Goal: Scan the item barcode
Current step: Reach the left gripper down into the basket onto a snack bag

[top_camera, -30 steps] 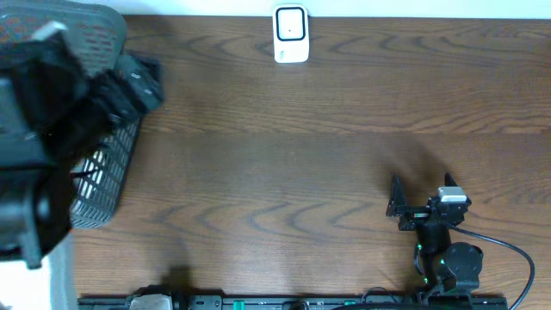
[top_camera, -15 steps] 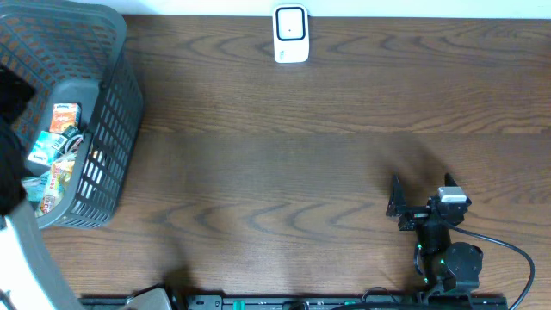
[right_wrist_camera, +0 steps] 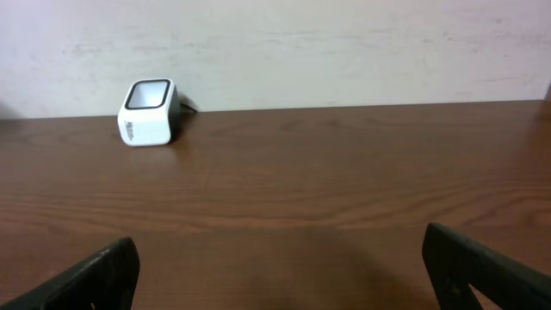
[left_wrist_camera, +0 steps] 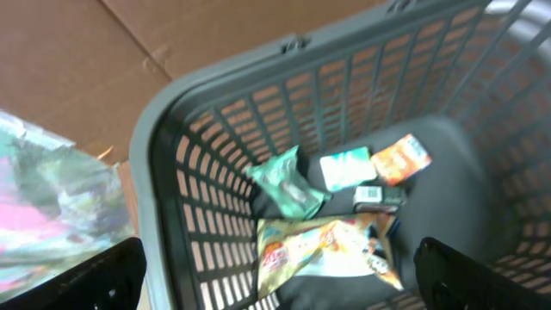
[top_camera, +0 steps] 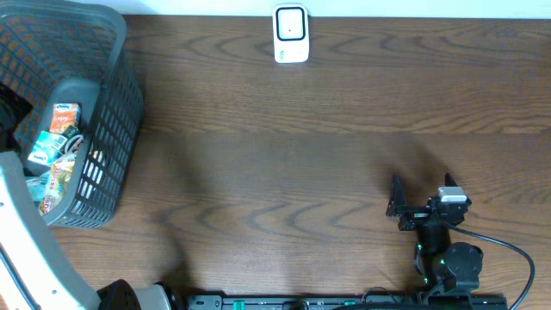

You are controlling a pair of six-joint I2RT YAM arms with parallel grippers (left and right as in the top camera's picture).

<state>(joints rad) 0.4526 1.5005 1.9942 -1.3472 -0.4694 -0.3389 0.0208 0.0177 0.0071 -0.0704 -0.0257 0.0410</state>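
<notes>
The white barcode scanner [top_camera: 291, 34] stands at the table's far edge, and the right wrist view has it [right_wrist_camera: 148, 112] at the upper left. The items lie in a grey mesh basket [top_camera: 116, 129] at the far left: an orange packet [left_wrist_camera: 402, 159], a green packet [left_wrist_camera: 284, 181], a white-green packet [left_wrist_camera: 349, 168] and a large colourful bag [left_wrist_camera: 323, 250]. My left gripper [left_wrist_camera: 280, 275] hangs open high above the basket, holding nothing. My right gripper [top_camera: 422, 193] rests open low over bare table at the front right, far from the scanner, also empty [right_wrist_camera: 280, 271].
A pale blurred shape [top_camera: 34, 250] crosses the overhead view's lower-left corner beside the basket. Brown cardboard [left_wrist_camera: 86, 60] and a crumpled colourful plastic sheet [left_wrist_camera: 52, 207] lie outside the basket. A black cable [top_camera: 508, 250] trails from the right arm's wrist.
The dark arm mass that covered the basket a second ago has moved off to the left, uncovering the packets inside. The right arm has not moved.
</notes>
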